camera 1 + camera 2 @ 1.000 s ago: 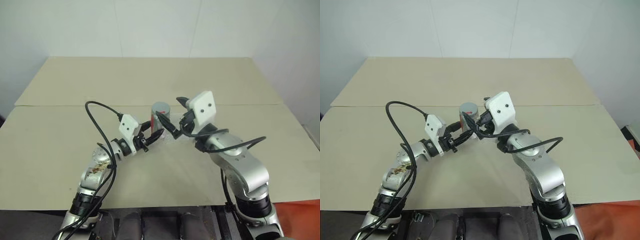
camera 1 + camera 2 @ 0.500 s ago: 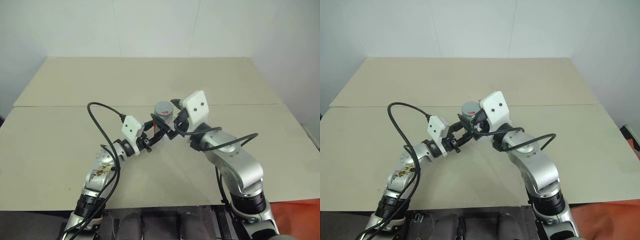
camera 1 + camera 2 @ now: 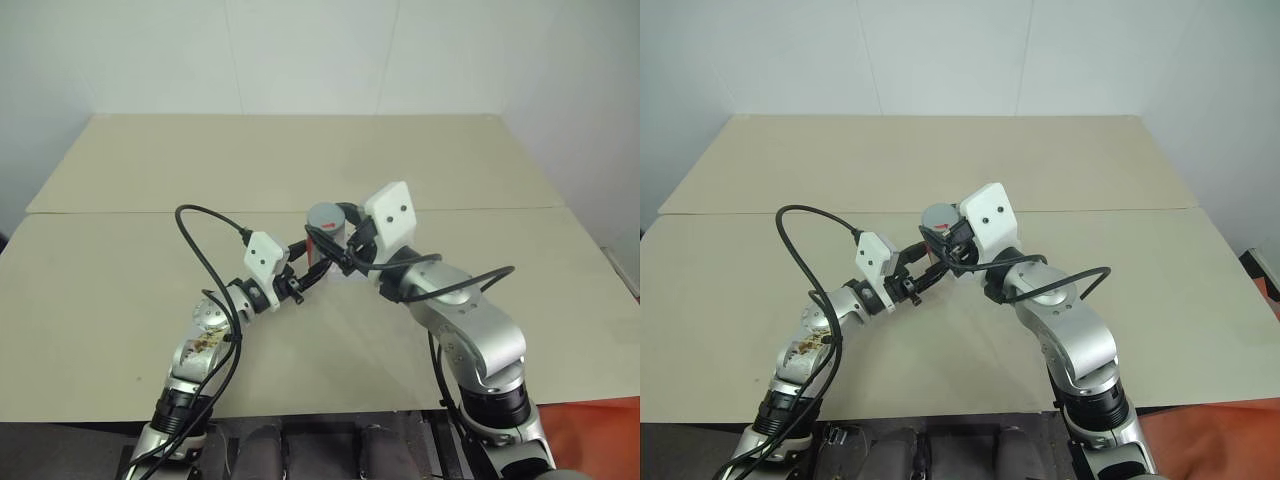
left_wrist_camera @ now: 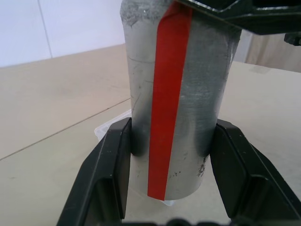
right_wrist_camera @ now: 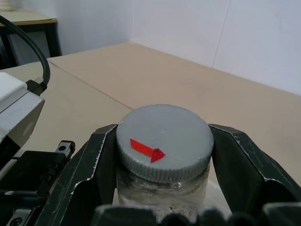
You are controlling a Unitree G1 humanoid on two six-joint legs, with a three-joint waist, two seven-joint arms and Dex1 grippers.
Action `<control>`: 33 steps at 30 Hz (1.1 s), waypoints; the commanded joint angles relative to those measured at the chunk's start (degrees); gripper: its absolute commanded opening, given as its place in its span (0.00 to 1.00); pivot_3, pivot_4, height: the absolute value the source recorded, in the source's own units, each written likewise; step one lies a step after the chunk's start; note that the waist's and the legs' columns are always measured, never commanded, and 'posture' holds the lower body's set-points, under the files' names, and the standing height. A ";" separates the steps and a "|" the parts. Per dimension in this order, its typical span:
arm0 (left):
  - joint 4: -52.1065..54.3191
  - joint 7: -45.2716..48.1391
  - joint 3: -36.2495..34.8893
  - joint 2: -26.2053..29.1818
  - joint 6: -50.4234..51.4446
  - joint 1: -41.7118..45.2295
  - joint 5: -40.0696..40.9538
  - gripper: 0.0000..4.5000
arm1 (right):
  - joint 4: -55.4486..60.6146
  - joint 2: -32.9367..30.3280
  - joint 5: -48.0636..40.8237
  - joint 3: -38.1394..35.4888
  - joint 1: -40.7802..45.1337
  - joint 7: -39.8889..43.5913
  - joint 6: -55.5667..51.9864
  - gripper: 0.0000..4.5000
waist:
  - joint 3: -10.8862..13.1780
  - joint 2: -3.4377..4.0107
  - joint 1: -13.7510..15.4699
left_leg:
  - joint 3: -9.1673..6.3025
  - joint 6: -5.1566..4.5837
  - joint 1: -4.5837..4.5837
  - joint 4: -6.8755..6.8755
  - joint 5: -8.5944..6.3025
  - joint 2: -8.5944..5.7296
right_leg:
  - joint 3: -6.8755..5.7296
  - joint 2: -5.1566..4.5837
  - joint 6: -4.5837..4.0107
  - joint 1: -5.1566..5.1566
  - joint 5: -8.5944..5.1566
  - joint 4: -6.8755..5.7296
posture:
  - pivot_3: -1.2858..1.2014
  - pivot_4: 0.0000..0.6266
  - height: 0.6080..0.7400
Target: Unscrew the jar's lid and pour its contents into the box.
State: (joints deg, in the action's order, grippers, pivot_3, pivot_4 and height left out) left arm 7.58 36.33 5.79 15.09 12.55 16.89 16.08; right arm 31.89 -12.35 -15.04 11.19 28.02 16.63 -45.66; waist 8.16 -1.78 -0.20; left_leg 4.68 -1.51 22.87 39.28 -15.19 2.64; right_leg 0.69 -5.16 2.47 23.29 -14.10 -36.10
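At the centre of the frame above the table (image 3: 120,200), the left gripper (image 4: 169,155) clamps the jar (image 4: 176,94) low on its smooth, likely slippery wall, while the right gripper (image 5: 162,155) pinches the lid (image 5: 162,139) by its ribbed rim, the surer hold for twisting.

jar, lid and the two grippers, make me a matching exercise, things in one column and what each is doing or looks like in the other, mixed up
Things:
1. jar
2. lid
3. left gripper
4. right gripper

States:
A. shut around the lid's ribbed edge
B. grey cap with a small red arrow-like mark on top
C. upright, with a vertical red stripe down its side
D. shut on the lower part of the jar's body

Pairs: 1-C, 2-B, 3-D, 4-A
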 commanded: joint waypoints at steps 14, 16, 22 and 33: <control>4.01 18.33 0.63 8.45 0.97 -0.63 10.44 0.47 | -1.30 -7.75 -10.68 -5.13 -1.03 18.36 8.22 0.63 | 0.02 0.02 -0.39 | -0.01 -0.01 0.00 -0.01 -0.01 0.04 | -0.01 0.01 -0.01 0.00 -0.01 0.02 | 0.52 0.24 1.00; 3.69 19.85 0.82 8.79 0.65 -0.31 10.71 0.47 | -2.28 -8.94 -11.64 -5.26 -0.97 21.16 9.56 0.63 | 0.02 0.02 -0.38 | 0.00 -0.01 0.00 -0.01 -0.01 0.03 | -0.02 0.01 -0.01 0.00 -0.01 0.03 | 0.52 0.24 1.00; 2.40 24.04 1.52 9.07 0.14 0.99 10.62 0.47 | -5.85 -12.07 -14.08 -5.50 -0.49 30.23 13.62 0.63 | 0.02 0.02 -0.35 | 0.01 -0.01 0.00 -0.01 -0.01 0.03 | -0.01 0.02 -0.01 0.00 -0.01 0.02 | 0.52 0.24 1.00; 0.71 29.66 2.72 8.68 -0.69 3.00 10.31 0.47 | -16.03 -14.22 -16.71 -5.05 3.77 45.71 20.15 0.63 | 0.02 0.02 -0.36 | 0.01 -0.01 0.00 -0.01 -0.01 0.04 | 0.00 0.03 -0.01 0.00 -0.01 0.02 | 0.52 0.24 1.00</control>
State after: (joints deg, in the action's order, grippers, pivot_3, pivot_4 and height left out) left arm 6.46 64.08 6.96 24.28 13.67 18.19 25.74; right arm 16.46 -26.47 -30.55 6.03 30.13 60.22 -27.32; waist 8.18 -1.76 -0.56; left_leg 4.69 -1.52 22.87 39.28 -15.20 2.68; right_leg 0.69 -5.12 2.47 23.29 -14.11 -36.08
